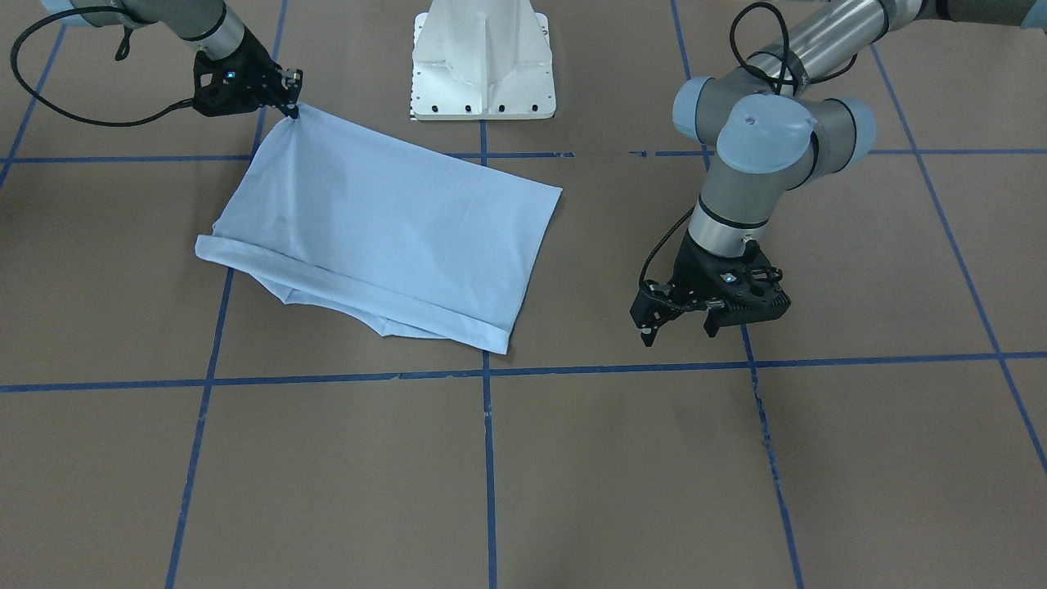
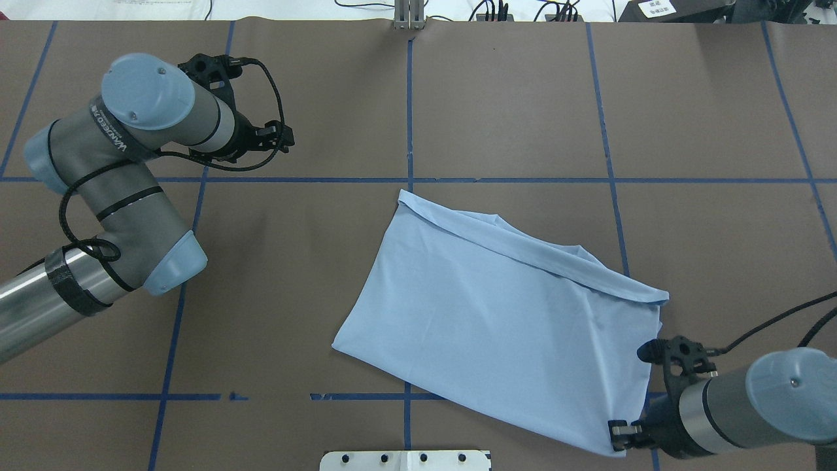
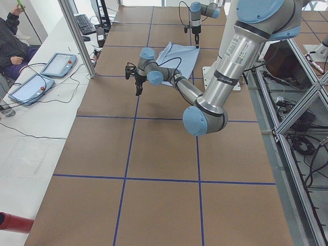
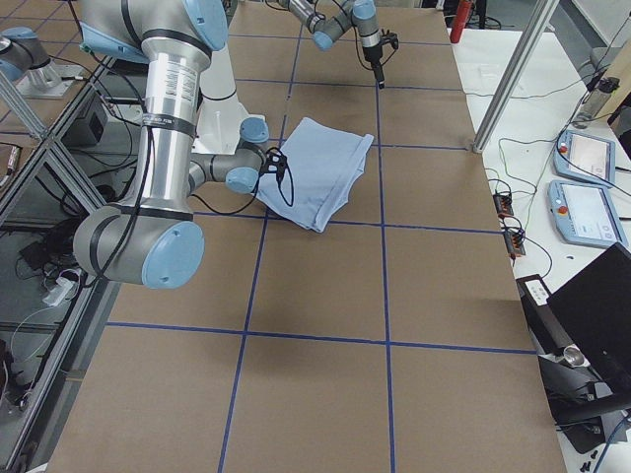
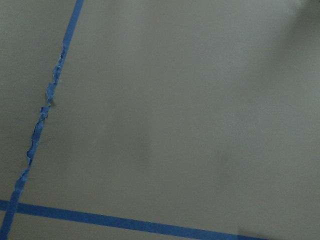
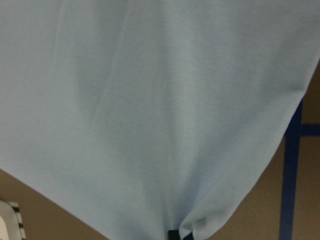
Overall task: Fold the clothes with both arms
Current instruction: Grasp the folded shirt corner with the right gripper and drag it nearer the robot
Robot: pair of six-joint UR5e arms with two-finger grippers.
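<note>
The pale blue T-shirt (image 1: 384, 229) lies folded into a rough rectangle on the brown table, with a rolled hem along its far edge (image 2: 523, 252). Collar, print and label are hidden. My right gripper (image 1: 293, 113) is shut on the shirt's near right corner, and that corner is pulled to a point. The same grip shows in the overhead view (image 2: 618, 437) and in the right wrist view (image 6: 179, 234), where cloth (image 6: 150, 100) fills the frame. My left gripper (image 1: 679, 327) is open and empty, low over bare table well to the side of the shirt (image 2: 497, 320).
The white pedestal base (image 1: 483, 65) stands at the table's near edge by the robot. Blue tape lines (image 1: 491, 372) grid the brown table. The left wrist view shows only table and tape (image 5: 45, 110). Tablets (image 3: 56, 64) and cables lie on a side bench.
</note>
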